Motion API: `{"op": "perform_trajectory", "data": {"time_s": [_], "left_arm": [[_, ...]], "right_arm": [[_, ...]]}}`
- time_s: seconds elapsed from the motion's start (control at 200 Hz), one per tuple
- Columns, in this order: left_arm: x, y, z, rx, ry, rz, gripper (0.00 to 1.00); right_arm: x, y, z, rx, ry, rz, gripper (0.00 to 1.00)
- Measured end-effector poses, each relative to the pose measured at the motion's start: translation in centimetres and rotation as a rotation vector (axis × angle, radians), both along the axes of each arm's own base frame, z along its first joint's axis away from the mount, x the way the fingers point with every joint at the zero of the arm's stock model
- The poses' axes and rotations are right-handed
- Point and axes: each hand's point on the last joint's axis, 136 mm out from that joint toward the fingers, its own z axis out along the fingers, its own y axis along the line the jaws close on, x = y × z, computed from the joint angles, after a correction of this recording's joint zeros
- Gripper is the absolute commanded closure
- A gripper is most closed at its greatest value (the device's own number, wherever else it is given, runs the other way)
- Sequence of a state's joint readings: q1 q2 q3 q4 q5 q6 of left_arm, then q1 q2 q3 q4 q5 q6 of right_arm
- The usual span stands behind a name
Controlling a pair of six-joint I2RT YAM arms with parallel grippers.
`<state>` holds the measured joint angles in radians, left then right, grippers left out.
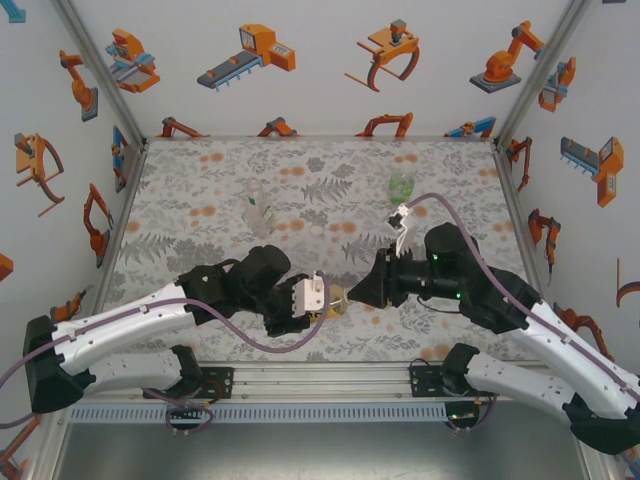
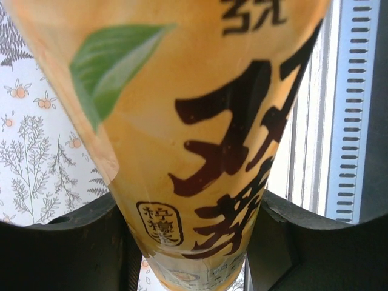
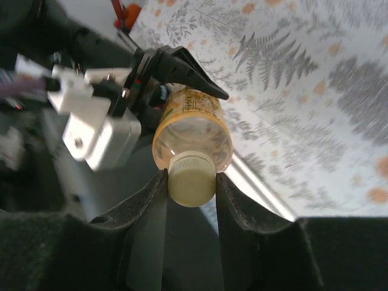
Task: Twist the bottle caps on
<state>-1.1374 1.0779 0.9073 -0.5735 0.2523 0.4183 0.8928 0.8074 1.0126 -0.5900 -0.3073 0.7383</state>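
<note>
So, the amber bottle (image 1: pixel 338 300) is held lying on its side above the near part of the table (image 1: pixel 200 190), right between the two arms. The left gripper (image 1: pixel 322 303) is clamped around its body. The right gripper (image 3: pixel 191 182) is closed on the pale yellow cap (image 3: pixel 192 180), which sits at the bottle's mouth.

From the top camera not much of the grip can be made out, tbh: just a bit of amber squeezed between two black grippers. There the clear bottle (image 1: pixel 258 207) is seen standing upright on the fern-print cloth, further back and left of centre, and the green bottle (image 1: pixel 402 187) is upright further back on the right. Both are seen close to the arms.

The right wrist view is where the cap is properly seen: it's pinched between the two dark fingers (image 3: pixel 151 206), with the bottle's shoulder and label right behind it and the left gripper's fingers wrapped around the body further along.

The left wrist view gives the label up close: yellow-orange, dark characters, a green leaf (image 2: pixel 112 60), with the fingers pressed against both sides at the bottom.
</note>
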Motion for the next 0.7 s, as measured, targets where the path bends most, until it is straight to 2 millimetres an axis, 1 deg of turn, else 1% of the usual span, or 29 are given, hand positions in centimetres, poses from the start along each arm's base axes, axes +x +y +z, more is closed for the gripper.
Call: {"op": "perform_trajectory", "data": {"time_s": [0.08,0.15,0.23,0.305,0.345,0.391,0.431,0.516,0.636,0.696], "left_arm": [[0.1,0.1,-0.5,0.020,0.001,0.006,1.00],[0.2,0.1,-0.9,0.037,0.005,0.009,1.00],[0.3,0.2,-1.3,0.053,0.007,0.013,1.00],[0.4,0.2,-1.5,0.061,0.007,0.016,1.00],[0.4,0.2,-1.6,0.063,0.007,0.017,1.00],[0.4,0.2,-1.6,0.066,0.006,0.018,1.00],[0.4,0.3,-1.7,0.069,0.005,0.019,1.00],[0.5,0.3,-1.8,0.073,0.005,0.021,1.00],[0.7,-0.1,-1.4,0.049,-0.005,0.020,1.00],[0.7,-0.7,-0.9,0.019,-0.014,0.010,1.00]], "right_arm": [[0.5,-0.2,-1.1,0.013,0.174,-0.111,0.96],[0.6,-0.5,-2.0,0.022,0.302,-0.195,1.00],[0.8,-0.9,-3.1,0.034,0.414,-0.278,1.00],[0.8,-1.1,-3.6,0.039,0.475,-0.328,0.98],[0.9,-1.2,-3.8,0.039,0.494,-0.345,0.95],[0.9,-1.2,-4.0,0.037,0.510,-0.357,0.90],[1.0,-1.2,-4.1,0.035,0.520,-0.363,0.80],[1.0,-1.1,-4.0,0.024,0.511,-0.358,0.67],[1.2,-1.0,-2.7,0.009,0.428,-0.315,0.54],[1.3,-1.0,-1.6,0.012,0.369,-0.287,0.50]]}}
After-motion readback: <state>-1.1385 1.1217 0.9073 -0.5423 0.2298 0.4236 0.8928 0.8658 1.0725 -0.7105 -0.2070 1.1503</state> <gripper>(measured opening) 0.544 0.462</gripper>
